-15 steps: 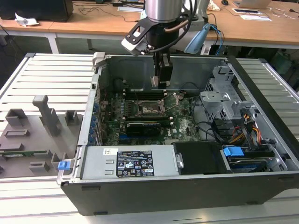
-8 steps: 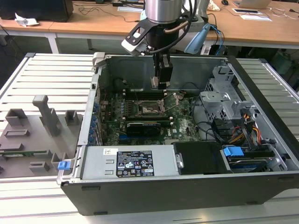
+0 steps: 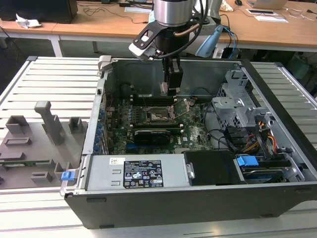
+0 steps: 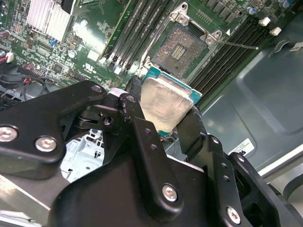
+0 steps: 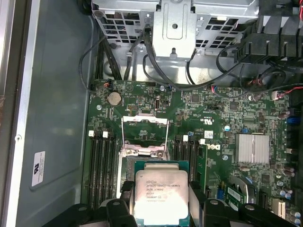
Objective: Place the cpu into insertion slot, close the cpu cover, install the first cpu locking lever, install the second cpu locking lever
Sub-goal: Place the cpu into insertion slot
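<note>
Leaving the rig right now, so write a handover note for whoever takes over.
Claw: shut on the cpu, held above the motherboard.
Socket: empty, contacts exposed; cpu cover swung open; a locking lever stands free.
Done: cpu picked up.
Left: seat cpu, close cover, latch both levers.

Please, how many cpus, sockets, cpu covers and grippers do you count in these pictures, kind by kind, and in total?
cpu, held in the jaws: 1
socket, empty: 1
cpu cover, open: 1
gripper: 1
Total: 4
</note>
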Tool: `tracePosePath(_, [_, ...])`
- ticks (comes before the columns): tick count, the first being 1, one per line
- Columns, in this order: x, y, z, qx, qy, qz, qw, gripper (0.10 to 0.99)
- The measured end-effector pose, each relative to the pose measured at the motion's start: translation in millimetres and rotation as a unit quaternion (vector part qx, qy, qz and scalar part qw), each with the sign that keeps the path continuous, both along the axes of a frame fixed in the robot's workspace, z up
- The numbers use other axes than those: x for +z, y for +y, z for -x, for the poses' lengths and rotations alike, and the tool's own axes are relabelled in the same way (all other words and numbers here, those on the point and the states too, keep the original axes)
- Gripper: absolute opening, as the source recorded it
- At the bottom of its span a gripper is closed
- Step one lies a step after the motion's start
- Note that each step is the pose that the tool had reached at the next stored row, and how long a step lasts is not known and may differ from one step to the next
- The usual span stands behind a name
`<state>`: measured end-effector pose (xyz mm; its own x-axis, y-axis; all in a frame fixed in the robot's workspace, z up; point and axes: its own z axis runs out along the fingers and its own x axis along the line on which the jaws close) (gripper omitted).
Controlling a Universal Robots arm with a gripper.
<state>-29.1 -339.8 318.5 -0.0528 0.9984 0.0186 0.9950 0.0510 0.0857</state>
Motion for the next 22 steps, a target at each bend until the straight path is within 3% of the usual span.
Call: tracePosePath(22, [-8.1,0.0,0.0,0.000,0.0000,0.0000,1.0000,0.541])
